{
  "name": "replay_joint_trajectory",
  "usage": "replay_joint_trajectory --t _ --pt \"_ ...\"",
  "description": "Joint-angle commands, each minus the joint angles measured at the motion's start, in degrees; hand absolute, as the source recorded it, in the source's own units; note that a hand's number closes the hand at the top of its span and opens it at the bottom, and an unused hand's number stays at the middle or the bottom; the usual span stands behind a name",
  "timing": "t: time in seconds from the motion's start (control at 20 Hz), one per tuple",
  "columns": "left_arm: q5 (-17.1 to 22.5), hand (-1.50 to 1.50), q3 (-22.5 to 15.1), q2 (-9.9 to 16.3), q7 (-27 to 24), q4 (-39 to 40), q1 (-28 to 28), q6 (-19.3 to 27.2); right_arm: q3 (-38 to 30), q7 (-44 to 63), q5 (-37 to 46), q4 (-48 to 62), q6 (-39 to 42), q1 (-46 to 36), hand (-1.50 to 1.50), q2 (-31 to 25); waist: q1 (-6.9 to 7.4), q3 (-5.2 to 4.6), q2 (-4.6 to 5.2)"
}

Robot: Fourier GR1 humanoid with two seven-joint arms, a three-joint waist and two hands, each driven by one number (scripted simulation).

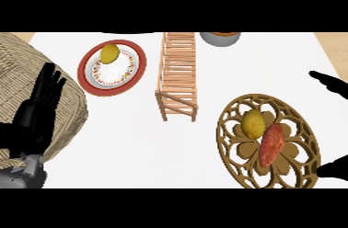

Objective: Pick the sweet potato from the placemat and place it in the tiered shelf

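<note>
Right black hand at right edge, fingers spread open, empty; reddish-orange sweet potato lower left of it on brown openwork placemat

The counter is plain white, with pale tan wood at its far corners. The placemat is golden brown, cut in an openwork pattern of loops and petals. On it lie the sweet potato — orange-red, faintly mottled — and a yellow lemon. The shelf is light wood in even slats. The plate is white with a red rim and a speckled ring; a yellow fruit sits on it. The basket is woven beige. A grey bowl holds something orange-brown. Both hands — left, right — are black.
</note>
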Motion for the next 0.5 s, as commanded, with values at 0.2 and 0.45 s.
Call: replay_joint_trajectory --t 0.2,0.45 --pt "-1.4 0.00 0.1 -2.6 0.5 3.0 -0.4 0.4 12.6 16.7 10.4 -1.8 -0.5 -5.7 -1.50 4.8 0.14 -0.38 0.47" --pt "-2.0 0.00 -1.5 -3.7 -1.4 0.5 4.0 -0.6 18.6 19.6 19.2 4.6 1.3 -9.6 -1.50 5.7 1.00 -0.38 0.53"
